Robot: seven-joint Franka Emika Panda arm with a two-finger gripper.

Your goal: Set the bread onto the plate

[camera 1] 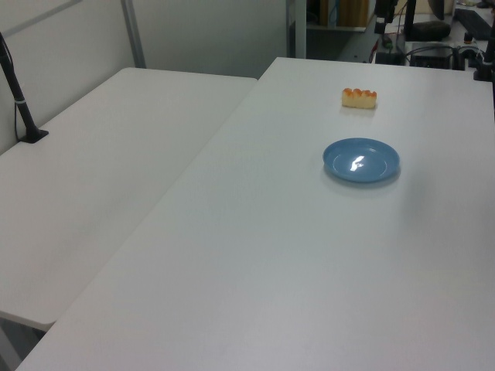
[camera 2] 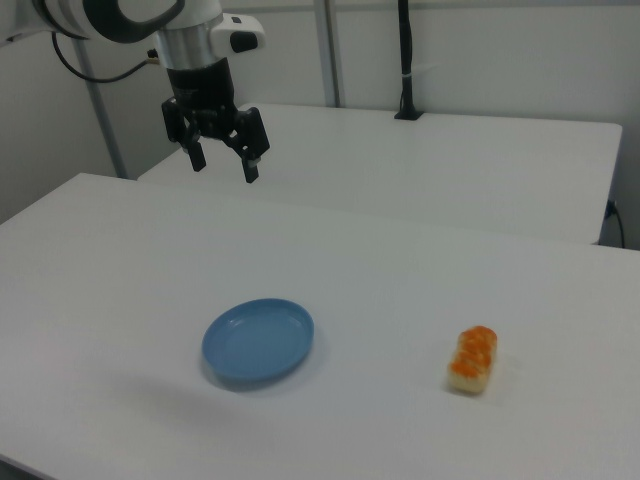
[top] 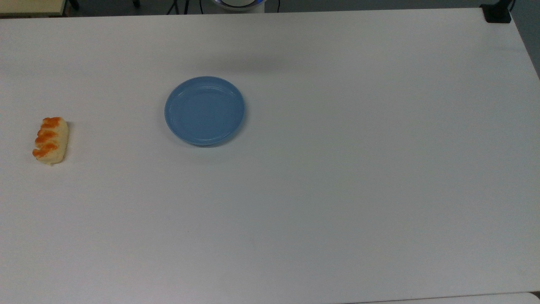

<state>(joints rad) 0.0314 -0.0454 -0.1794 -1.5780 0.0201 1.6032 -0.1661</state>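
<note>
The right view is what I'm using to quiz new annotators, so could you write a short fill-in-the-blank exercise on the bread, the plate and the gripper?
1. The plate has ____ lying on it.
2. In the right view, the bread lies on the table to the ____ of the plate.
3. The gripper hangs in the air with its fingers ____.
4. The plate's colour is ____.

Missing words: nothing; right; open; blue

Bare table (top: 337, 190) surrounds the bread (top: 51, 140) and the plate (top: 204, 110), which lie well apart. Nothing stands between them. The gripper (camera 2: 222, 166) hangs high with its fingers spread.
</note>
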